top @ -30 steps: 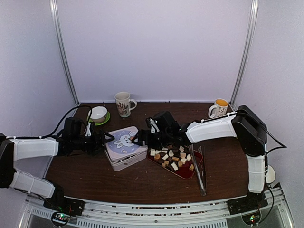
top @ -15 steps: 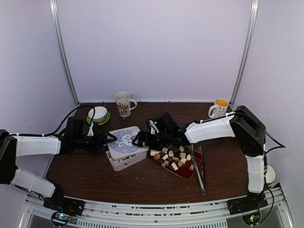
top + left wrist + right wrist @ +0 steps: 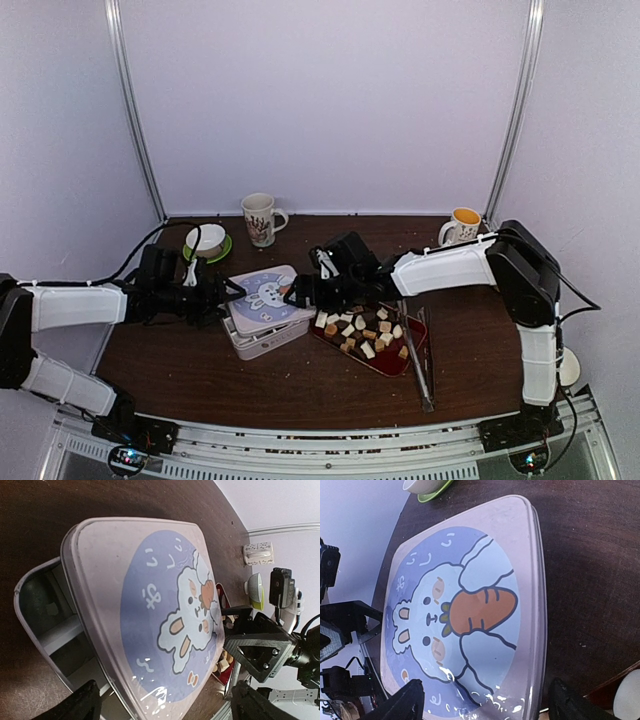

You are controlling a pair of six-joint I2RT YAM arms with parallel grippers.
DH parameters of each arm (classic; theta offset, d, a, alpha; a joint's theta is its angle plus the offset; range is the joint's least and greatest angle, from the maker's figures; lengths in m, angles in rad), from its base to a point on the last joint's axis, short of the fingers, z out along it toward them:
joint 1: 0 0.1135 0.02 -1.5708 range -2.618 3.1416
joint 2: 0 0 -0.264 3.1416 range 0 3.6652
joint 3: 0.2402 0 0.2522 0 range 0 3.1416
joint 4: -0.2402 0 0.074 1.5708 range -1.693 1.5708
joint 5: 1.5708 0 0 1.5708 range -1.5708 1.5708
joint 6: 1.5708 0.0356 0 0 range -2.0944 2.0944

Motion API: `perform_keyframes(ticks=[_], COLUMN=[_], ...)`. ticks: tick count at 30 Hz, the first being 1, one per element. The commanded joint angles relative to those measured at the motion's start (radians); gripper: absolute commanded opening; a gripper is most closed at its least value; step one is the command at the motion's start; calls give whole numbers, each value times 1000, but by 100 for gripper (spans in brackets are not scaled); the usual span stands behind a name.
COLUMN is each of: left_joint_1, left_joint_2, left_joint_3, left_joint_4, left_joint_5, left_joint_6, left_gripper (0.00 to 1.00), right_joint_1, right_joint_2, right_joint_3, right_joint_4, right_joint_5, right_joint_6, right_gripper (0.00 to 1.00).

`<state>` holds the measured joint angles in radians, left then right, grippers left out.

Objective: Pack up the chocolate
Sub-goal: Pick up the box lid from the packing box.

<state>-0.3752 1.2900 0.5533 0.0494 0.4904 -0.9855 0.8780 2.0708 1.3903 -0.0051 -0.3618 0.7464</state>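
Note:
The chocolate [image 3: 365, 333], small white, tan and dark pieces, lies on a red tray [image 3: 415, 358] right of centre. A tin [image 3: 258, 341] stands left of it. Its bunny-printed lid [image 3: 263, 297] sits askew, leaving the base [image 3: 42, 615] partly uncovered. My left gripper [image 3: 230, 293] is open at the lid's left edge, the lid [image 3: 150, 605] reaching between its fingers. My right gripper [image 3: 298, 293] is open at the lid's right edge, straddling the lid [image 3: 465, 605]. Neither grips anything. A white piece of chocolate [image 3: 629, 700] shows at the right wrist view's corner.
Metal tongs [image 3: 417, 355] lie along the tray's right side. At the back stand a patterned mug [image 3: 260, 219], a white bowl on a green saucer [image 3: 207, 241] and a mug with a yellow inside [image 3: 463, 227].
My left gripper has moved only slightly to the right at the lid's edge. The right gripper has hardly shifted. Both stay open.

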Motion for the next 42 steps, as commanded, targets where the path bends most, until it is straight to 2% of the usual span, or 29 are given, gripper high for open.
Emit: perform_keyframes(ticks=[1, 5, 20, 29, 34, 42], left_joint_1=[-4, -5, -4, -5, -5, -6], left_joint_2=[21, 16, 104, 145, 157, 69], left_joint_3=[22, 30, 44, 45, 44, 22], left_joint_4=[-60, -70, 49, 73, 124, 199], left_joint_5=[-55, -56, 36, 40, 67, 86], left_joint_6=[22, 26, -4, -18, -19, -29], left_gripper=[93, 93, 89, 88, 71, 65], right_joint_1=[-9, -13, -19, -20, -19, -20], right_joint_2=[18, 27, 41, 54, 55, 12], right_joint_3=[34, 35, 34, 39, 39, -17], right_joint_4=[-37, -35, -16, 1, 5, 107], right_joint_5=[12, 8, -16, -35, -49, -85], right_joint_6=[-35, -35, -25, -16, -15, -13], right_gripper=[82, 74, 71, 70, 69, 71])
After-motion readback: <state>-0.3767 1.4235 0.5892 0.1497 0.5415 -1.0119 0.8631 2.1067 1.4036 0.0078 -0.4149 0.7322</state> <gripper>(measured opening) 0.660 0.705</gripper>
